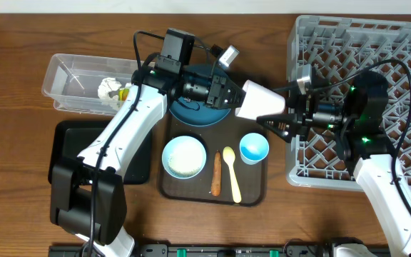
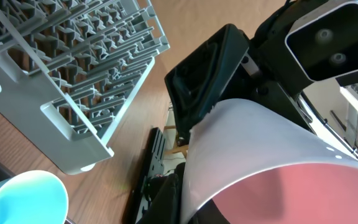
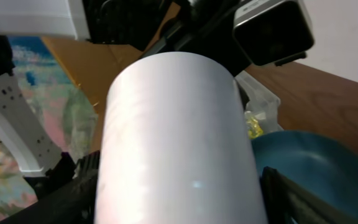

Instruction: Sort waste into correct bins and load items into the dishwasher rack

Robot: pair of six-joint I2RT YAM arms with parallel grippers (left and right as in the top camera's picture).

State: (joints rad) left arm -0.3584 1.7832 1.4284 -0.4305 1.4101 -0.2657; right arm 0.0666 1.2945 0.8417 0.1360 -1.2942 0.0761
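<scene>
White-pink cup (image 1: 259, 100) pinched at rim by left gripper (image 1: 235, 95); right gripper (image 1: 272, 120) spread wide around its base.

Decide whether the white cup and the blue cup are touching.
Apart. The overhead view shows bare tray between the white cup, held by the left hand, and the blue cup.

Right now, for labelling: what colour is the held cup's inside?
Pink; the cup shows it best at left wrist.
</scene>
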